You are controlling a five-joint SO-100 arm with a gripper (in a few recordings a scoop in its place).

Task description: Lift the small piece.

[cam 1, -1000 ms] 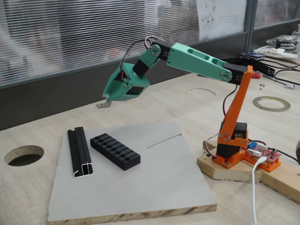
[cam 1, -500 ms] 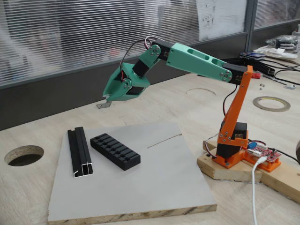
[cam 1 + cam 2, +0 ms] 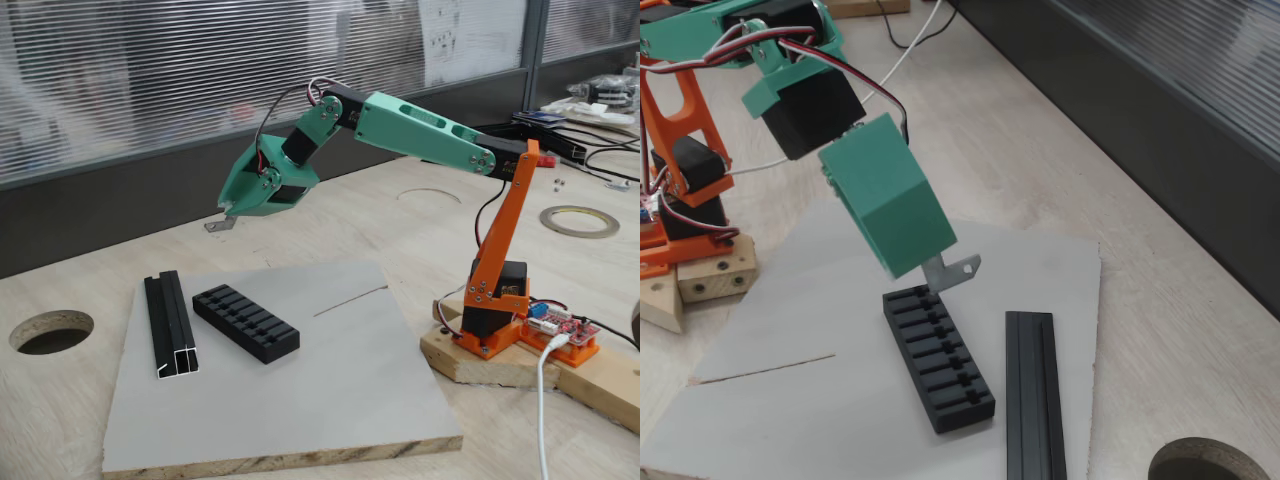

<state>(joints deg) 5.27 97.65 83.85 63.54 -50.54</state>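
Jaws of the green gripper point(image 3: 228, 212) pinch the small piece point(image 3: 954, 271), a grey bent tab with a hole

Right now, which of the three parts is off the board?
The small grey bent metal bracket, pinched in the gripper and hanging in the air. The black ribbed block and black channel rail both lie flat on the grey board.
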